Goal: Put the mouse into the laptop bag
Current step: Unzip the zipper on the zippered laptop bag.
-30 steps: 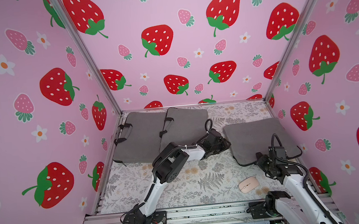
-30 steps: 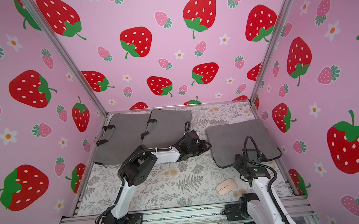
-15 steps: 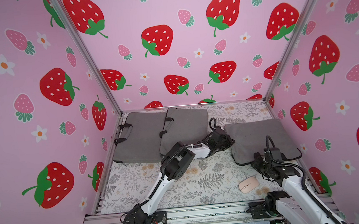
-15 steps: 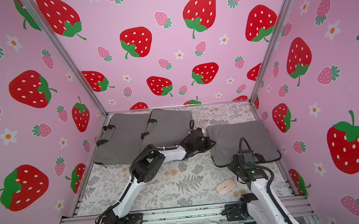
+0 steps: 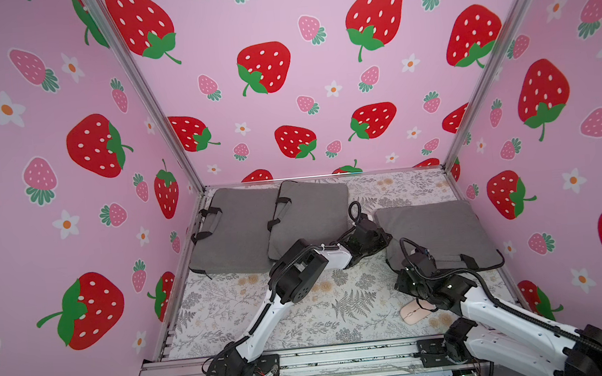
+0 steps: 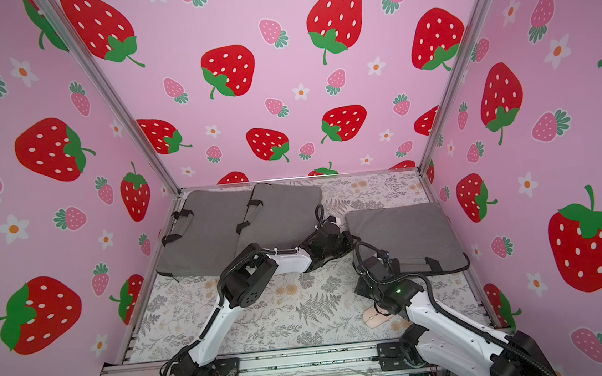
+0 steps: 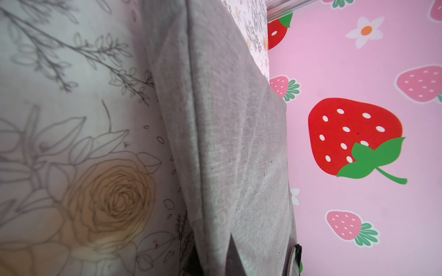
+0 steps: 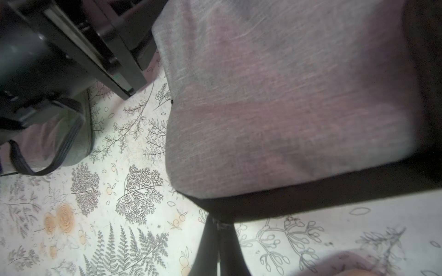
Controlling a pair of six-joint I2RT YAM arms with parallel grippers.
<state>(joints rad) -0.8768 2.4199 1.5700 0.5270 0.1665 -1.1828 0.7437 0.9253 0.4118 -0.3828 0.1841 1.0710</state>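
Both top views looked down from high over my base onto the whole table (image 5: 228,307), my left wrist camera lay close along the laptop bag (image 7: 227,143) facing the side wall (image 7: 358,71), and my right wrist camera closely overlooked that bag's corner.

No readable text, label, brand or number — on any surface, in any view.
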